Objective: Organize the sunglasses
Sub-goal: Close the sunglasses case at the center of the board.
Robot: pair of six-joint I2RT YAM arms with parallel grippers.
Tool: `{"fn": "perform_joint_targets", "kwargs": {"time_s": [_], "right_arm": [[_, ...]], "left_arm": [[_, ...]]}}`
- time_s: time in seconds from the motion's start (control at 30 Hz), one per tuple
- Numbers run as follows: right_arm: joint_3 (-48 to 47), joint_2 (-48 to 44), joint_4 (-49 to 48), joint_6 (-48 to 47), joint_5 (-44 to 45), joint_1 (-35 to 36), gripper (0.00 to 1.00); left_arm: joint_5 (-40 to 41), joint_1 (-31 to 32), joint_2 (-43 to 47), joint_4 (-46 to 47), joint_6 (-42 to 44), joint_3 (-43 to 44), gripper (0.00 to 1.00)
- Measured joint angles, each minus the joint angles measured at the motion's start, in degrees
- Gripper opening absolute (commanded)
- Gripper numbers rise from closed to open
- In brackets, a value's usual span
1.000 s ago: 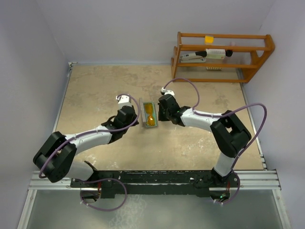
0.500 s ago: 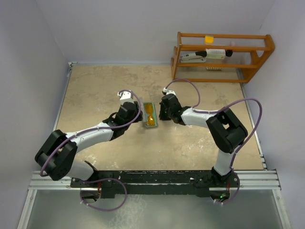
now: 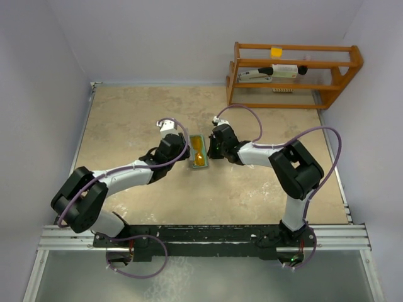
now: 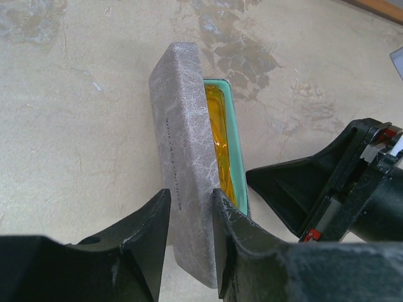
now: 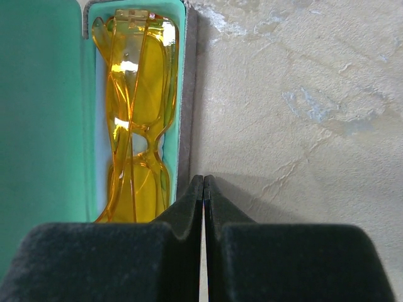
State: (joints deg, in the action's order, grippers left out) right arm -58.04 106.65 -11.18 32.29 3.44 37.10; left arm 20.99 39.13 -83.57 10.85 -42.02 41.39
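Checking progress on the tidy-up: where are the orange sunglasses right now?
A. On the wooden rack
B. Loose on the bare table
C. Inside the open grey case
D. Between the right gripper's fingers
C: the sunglasses lie inside the open grey case, against its green lining.

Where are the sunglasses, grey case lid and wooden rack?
sunglasses (image 5: 140, 88), right wrist view, far amber lens.
grey case lid (image 4: 186, 138), left wrist view, outer face.
wooden rack (image 3: 315, 48), top external view, top rail.
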Motion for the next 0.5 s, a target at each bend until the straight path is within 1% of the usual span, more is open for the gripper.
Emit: {"fn": "perform_joint_targets", "kwargs": {"time_s": [0.13,0.2,0.23,0.33,0.5], "right_arm": [[-0.2,0.4,-0.5,0.0,-0.3,0.0,0.00],[-0.4,0.7,-1.0,0.0,-0.5,0.0,0.00],[-0.5,0.9,-1.3,0.0,-0.6,0.0,0.00],[-0.6,1.0,-1.4,0.0,-0.6,0.0,0.00],[-0.6,1.1,-1.6,0.0,-0.6,-0.1,0.00]], "left_arm": [[-0.1,0.0,-0.4,0.7,-0.5,0.1,0.16],[-0.4,0.0,-0.7,1.1,-0.6,0.4,0.06],[-0.6,0.0,-1.0,1.4,-0.7,0.6,0.03],[-0.9,0.0,-1.7,1.9,-0.8,1.2,0.00],[-1.0,-0.1,-3.7,3.4,-0.9,2.4,0.00]]}}
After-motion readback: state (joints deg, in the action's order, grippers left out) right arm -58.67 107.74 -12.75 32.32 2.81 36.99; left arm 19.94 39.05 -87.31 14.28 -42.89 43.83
